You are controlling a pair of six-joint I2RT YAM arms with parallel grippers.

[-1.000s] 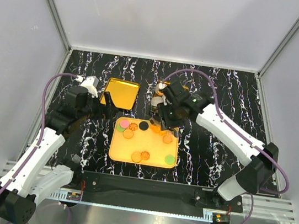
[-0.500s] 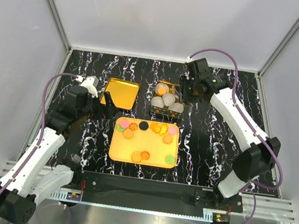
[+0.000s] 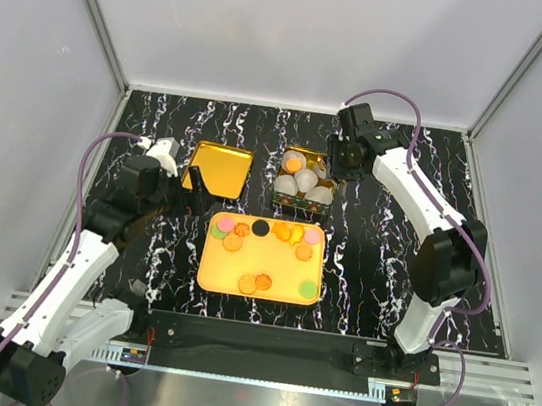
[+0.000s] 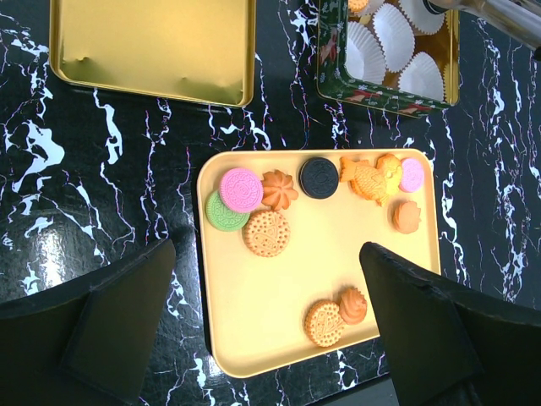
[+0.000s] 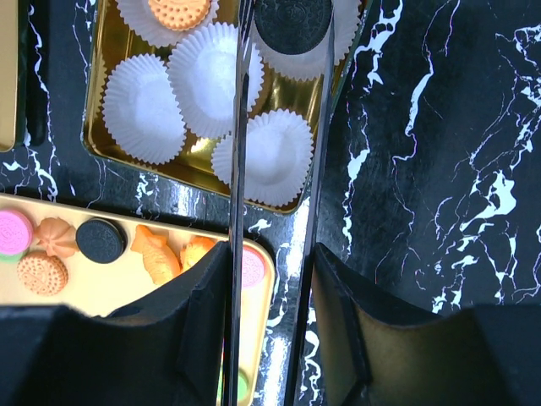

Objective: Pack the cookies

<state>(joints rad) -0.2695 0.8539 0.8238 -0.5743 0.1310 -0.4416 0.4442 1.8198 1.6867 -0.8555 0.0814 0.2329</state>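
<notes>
one black cookie in the pinch, over the tin

right gripper (image 5: 283, 38) has its long thin fingers (image 5: 239, 127) closed on a black cookie (image 5: 292, 24), hanging above the tin (image 4: 380, 97) over a white paper cup (image 5: 142, 97) row. one orange cookie (image 5: 178, 12) already sits in a cup. the embossing on the black cookie and the print on the tin's side are too fine to read. those fingers cut across the view, hiding part of the cups and a tray corner. left gripper (image 4: 266, 262) hovers, jaws spread wide, above the yellow tray (image 4: 254, 330), touching nothing. the other cookies (image 4: 267, 233) lie on the tray: pink overlapping green at the left, another black one and a fish shape along the far edge, two orange near the front. gold lid (image 4: 152, 42) lies left of the tin on the marbled table (image 4: 101, 169).
</notes>
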